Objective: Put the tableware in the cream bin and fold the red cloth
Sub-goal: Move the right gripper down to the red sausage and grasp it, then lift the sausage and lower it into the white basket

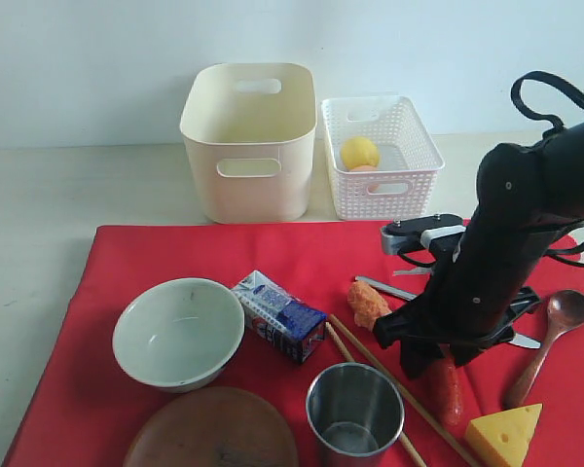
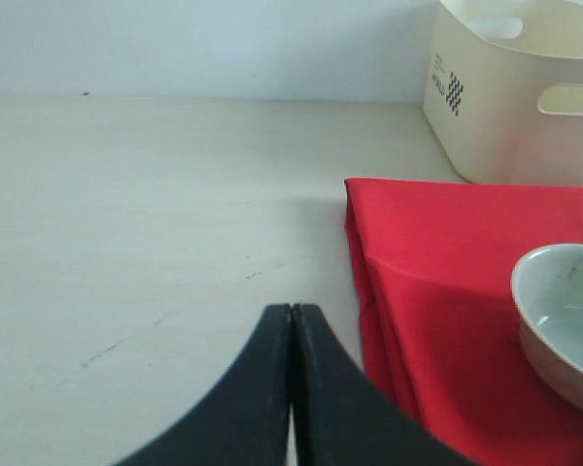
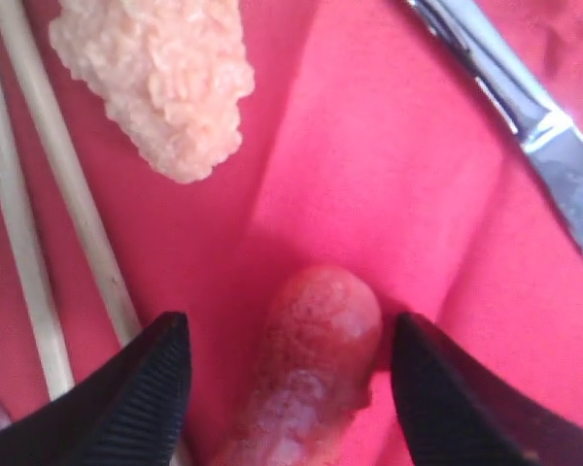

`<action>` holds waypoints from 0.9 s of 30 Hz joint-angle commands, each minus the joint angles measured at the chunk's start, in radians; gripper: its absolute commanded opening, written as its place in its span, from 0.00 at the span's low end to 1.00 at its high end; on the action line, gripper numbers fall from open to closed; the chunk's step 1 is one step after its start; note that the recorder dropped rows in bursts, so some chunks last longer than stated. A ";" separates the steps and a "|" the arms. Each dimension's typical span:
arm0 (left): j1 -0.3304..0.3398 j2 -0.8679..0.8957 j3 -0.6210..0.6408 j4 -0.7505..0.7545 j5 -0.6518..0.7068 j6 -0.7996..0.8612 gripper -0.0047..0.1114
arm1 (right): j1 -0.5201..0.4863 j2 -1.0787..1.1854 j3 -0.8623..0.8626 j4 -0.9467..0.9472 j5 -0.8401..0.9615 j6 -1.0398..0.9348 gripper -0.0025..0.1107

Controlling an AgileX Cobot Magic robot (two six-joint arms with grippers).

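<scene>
i judge nothing done yet: my left gripper (image 2: 291,325), jaws together, sits beside the unfolded red cloth (image 2: 466,272), my right gripper (image 3: 290,335) stands jaws apart astride the sausage (image 3: 316,374), chopsticks (image 3: 68,180) just beside 1 jaw, and the cream bin (image 1: 248,199) well beyond shows nothing inside.

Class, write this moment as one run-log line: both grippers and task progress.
left gripper: shut, above bare table | right gripper: open, astride sausage | bowl, steel cup: on red cloth, unbinned
</scene>
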 commanded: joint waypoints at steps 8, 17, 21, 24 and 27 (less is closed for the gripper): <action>-0.005 -0.006 0.003 0.001 -0.013 -0.001 0.04 | 0.003 0.042 0.002 0.005 -0.017 -0.046 0.14; -0.005 -0.006 0.003 0.001 -0.013 -0.001 0.04 | 0.003 0.036 -0.018 0.005 -0.048 -0.060 0.02; -0.005 -0.006 0.003 0.001 -0.013 -0.001 0.04 | 0.003 0.012 -0.047 0.007 -0.048 -0.080 0.02; -0.005 -0.006 0.003 0.001 -0.013 -0.001 0.04 | 0.003 -0.020 -0.073 0.009 -0.044 -0.117 0.02; -0.005 -0.006 0.003 0.001 -0.013 -0.001 0.04 | 0.003 -0.062 -0.098 0.013 -0.053 -0.140 0.02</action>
